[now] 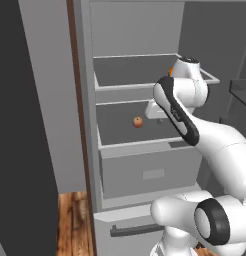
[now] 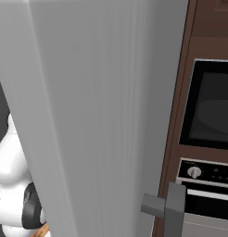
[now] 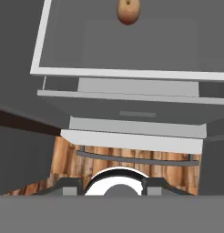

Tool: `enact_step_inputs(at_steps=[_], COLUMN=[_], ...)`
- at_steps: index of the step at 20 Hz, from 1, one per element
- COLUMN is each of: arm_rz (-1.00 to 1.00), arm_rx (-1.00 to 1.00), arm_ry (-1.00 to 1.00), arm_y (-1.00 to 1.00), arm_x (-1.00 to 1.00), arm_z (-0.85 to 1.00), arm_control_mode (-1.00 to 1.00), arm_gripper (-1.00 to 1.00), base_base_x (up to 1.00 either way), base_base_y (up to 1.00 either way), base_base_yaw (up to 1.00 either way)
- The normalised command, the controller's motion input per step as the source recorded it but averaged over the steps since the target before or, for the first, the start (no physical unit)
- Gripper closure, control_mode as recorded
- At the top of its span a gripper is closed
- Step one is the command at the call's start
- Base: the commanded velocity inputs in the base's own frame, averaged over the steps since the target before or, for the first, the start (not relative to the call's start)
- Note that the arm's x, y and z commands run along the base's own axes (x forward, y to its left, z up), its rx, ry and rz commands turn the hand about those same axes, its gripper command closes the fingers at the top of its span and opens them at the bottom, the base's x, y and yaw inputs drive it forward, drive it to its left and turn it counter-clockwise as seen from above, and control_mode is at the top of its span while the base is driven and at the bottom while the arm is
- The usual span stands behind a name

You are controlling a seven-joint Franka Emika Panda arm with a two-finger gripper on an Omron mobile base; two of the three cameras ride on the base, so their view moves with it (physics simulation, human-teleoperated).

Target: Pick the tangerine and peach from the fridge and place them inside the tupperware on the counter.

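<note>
One blushed orange-pink round peach [image 1: 138,121] left on the grey fridge [image 1: 145,145] shelf; lift clear, gripper open, nothing between its fingers

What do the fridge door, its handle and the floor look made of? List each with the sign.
Fridge door: brushed metal, likely; faint vertical streaks on light grey.
Handle: matte grey, metal or plastic; no shine shows.
Floor: wood planks; orange-brown grain and seams.

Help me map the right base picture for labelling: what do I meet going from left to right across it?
Robot arm → open fridge door → door handle → brown cabinet edge → built-in oven.
</note>
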Motion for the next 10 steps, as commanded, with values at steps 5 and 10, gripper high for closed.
enact_step_inputs(at_steps=[5,10], arm_rz=[0.00,0.00], arm_rx=[-0.06,-0.25], arm_ry=[0.00,0.00], arm_y=[0.00,0.00], arm_x=[0.05,0.31], arm_z=[-0.15,-0.31], arm_control_mode=[-1.00,-1.00], arm_gripper=[-1.00,-1.00], base_base_x=[0.00,0.00], base_base_y=[0.00,0.00], base_base_yaw=[0.00,0.00])
